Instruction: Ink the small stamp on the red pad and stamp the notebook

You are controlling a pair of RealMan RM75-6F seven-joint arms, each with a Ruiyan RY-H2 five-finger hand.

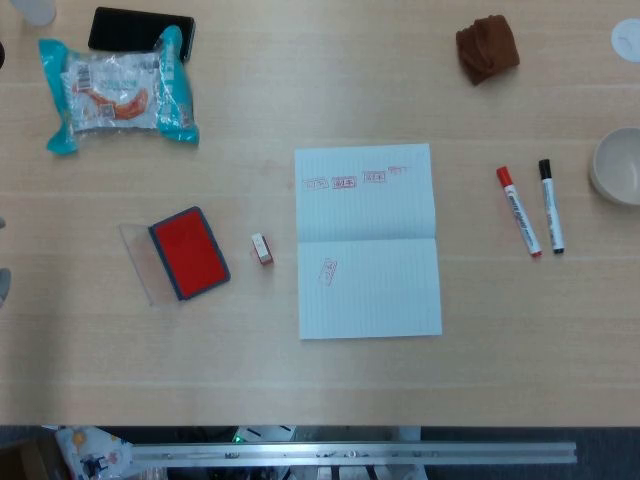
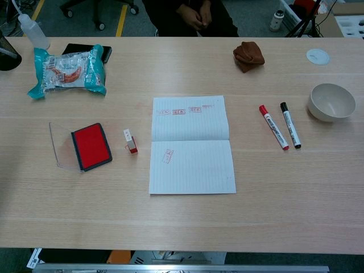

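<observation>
The small stamp (image 1: 262, 248) (image 2: 131, 141) stands upright on the table, between the open red ink pad (image 1: 189, 252) (image 2: 91, 146) and the notebook (image 1: 370, 260) (image 2: 192, 153). The pad's clear lid (image 1: 138, 262) is folded out to its left. The open notebook page carries several red stamp marks along its top and one on the lower half. Only a grey sliver of my left hand (image 1: 3, 285) shows at the left edge of the head view, far from the stamp, and its fingers are cut off. My right hand appears in neither view.
A snack packet (image 1: 120, 90) and a black phone (image 1: 140, 28) lie at the back left. A red marker (image 1: 518, 210), a black marker (image 1: 551, 205) and a bowl (image 1: 618, 165) are on the right. A brown cloth (image 1: 487, 47) sits at the back.
</observation>
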